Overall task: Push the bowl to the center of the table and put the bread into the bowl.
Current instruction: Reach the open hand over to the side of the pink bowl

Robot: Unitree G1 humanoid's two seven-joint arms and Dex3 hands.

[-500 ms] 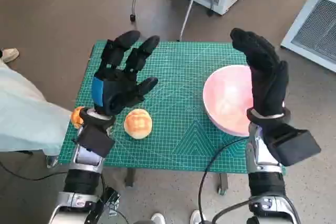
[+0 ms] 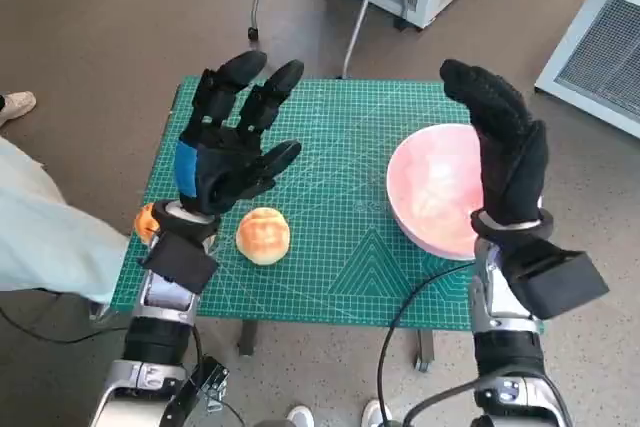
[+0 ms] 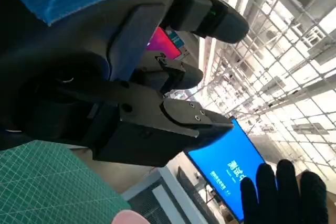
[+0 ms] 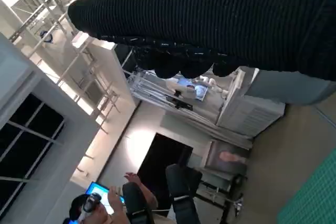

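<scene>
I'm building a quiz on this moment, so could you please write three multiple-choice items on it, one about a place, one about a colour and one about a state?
1. Where is the bowl?
A. on the table's right side
B. on the floor
C. at the table's left edge

2. What colour is the mat?
A. red
B. green
C. white

3. What is the left hand doing?
A. gripping the bread
B. pressing the bowl
C. holding nothing, fingers spread

Answers: 1 A, it sits by the right hand. 2 B, a green grid mat. 3 C, the bread lies untouched on the mat.

bowl: 1 | bread: 2
</scene>
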